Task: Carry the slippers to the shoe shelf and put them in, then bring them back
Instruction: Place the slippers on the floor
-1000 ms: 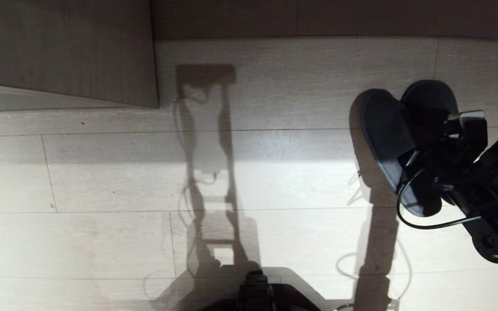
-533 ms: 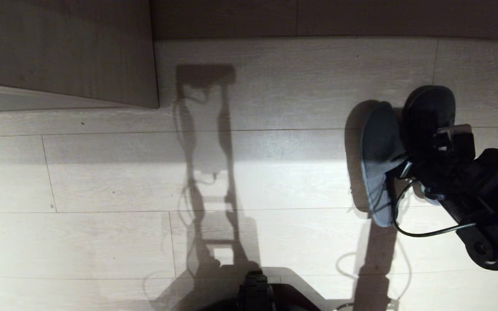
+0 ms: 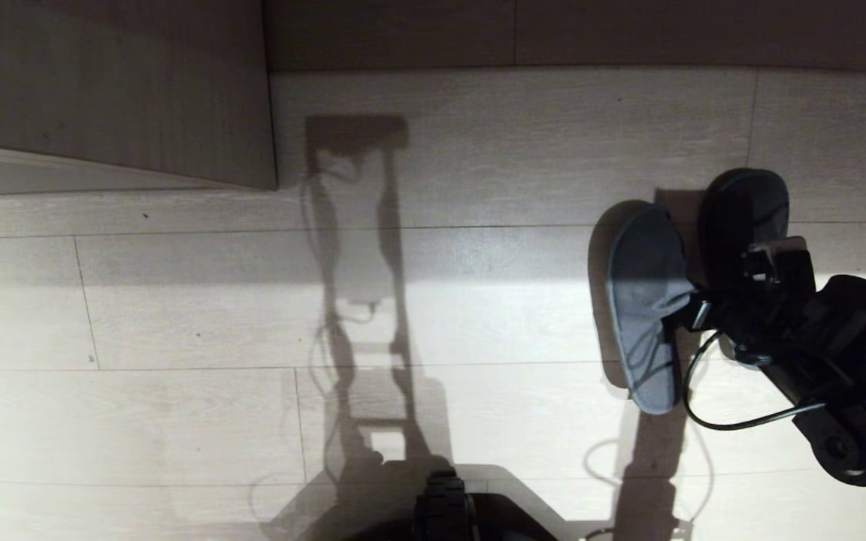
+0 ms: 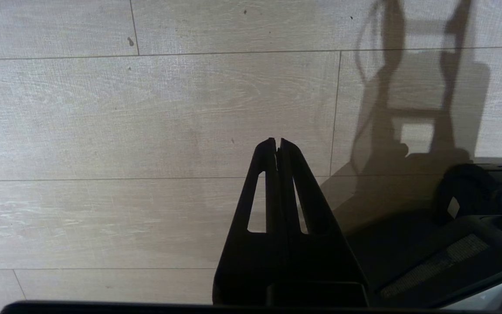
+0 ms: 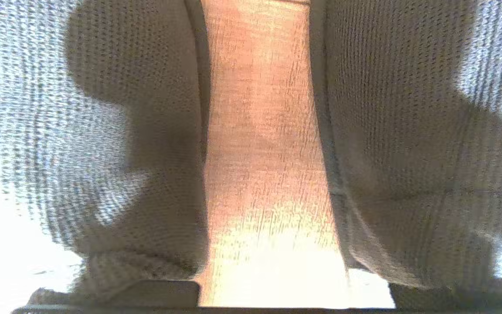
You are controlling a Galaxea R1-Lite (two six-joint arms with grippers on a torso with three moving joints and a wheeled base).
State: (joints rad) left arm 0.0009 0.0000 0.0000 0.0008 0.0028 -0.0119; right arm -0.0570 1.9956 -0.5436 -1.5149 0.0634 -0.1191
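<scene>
Two slippers [image 3: 647,308] hung side by side above the pale plank floor [image 3: 177,315] at the robot's right, insoles up — long axes running away from the robot. One right gripper [image 3: 711,300] held them up, a finger tucked into each, its jaws apart. One left gripper [image 4: 277,146] hovered over bare floor, jaws together.

right arm [image 3: 839,353]: reaching in low from the right, wrist angling down | right gripper [image 3: 711,304]: jaws standing apart | left gripper [image 4: 277,146]: hanging downward, fingertips pressing together
</scene>
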